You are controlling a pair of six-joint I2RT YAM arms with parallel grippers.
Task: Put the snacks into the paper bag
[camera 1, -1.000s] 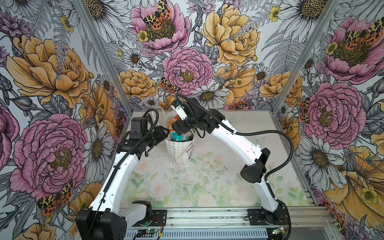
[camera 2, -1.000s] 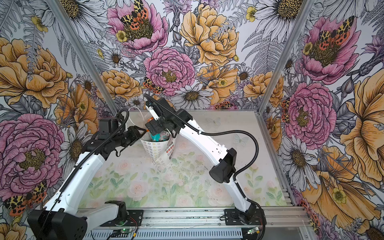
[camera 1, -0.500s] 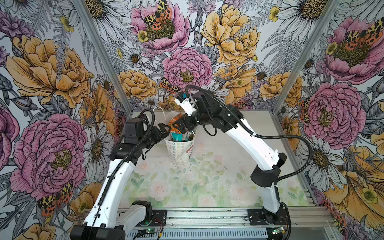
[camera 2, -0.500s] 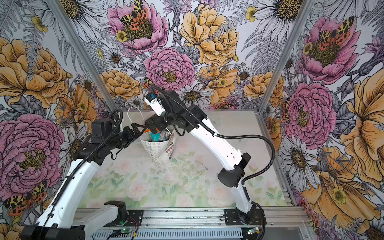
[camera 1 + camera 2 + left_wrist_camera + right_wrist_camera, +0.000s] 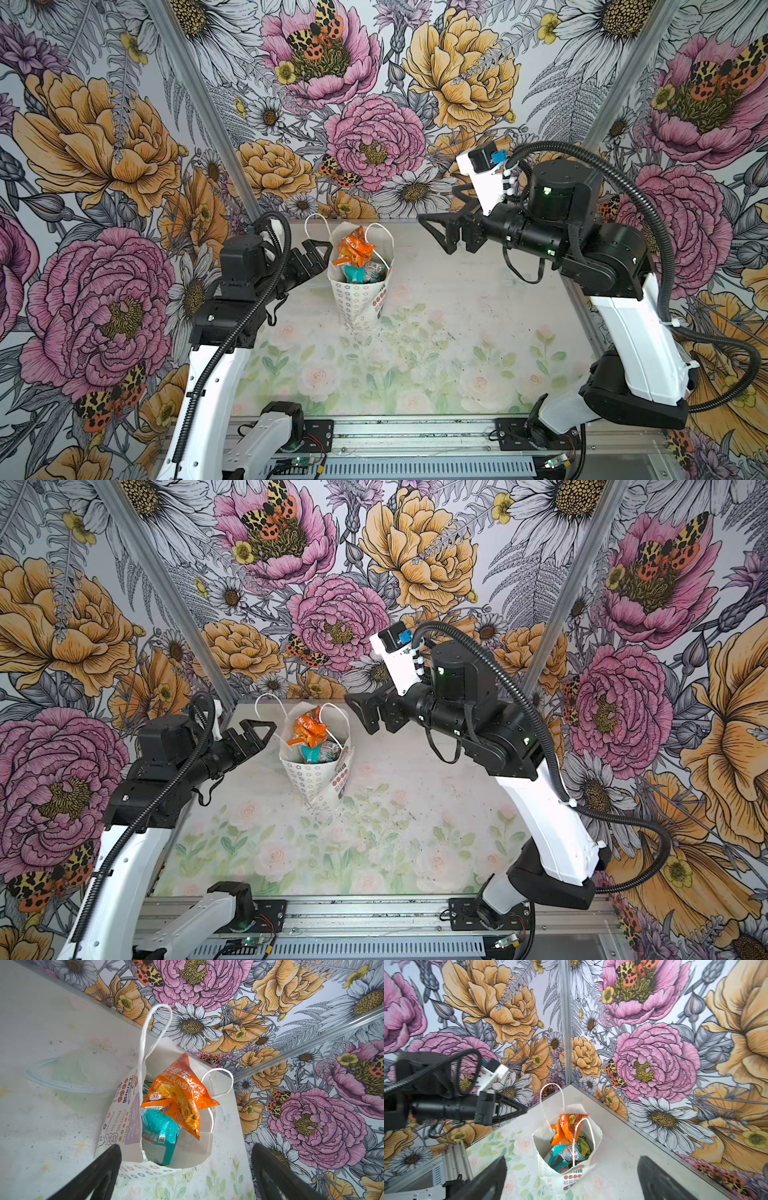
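The white paper bag [image 5: 358, 297] [image 5: 311, 776] stands upright at the back of the table, mouth open, both cord handles up. An orange snack packet [image 5: 352, 249] [image 5: 306, 729] sticks out of its top, with a teal-white packet [image 5: 354, 274] [image 5: 309, 753] below it inside. My left gripper [image 5: 318, 259] [image 5: 266, 734] is open just left of the bag's rim, holding nothing. My right gripper [image 5: 434, 235] [image 5: 359, 715] hangs open and empty, up and to the right of the bag. The left wrist view shows the bag [image 5: 116, 1122], orange packet [image 5: 178, 1093] and teal packet [image 5: 158, 1132].
The flowered back wall [image 5: 374, 145] and its corner post [image 5: 199, 104] stand close behind the bag. A metal rail [image 5: 415, 432] with both arm bases runs along the front edge. In the right wrist view the left gripper [image 5: 500, 1111] is beside the bag [image 5: 550, 1169].
My right gripper has drawn back from the bag's mouth, up and to the right. My left gripper has opened and pulled slightly left of the bag. The orange packet stays in the bag.
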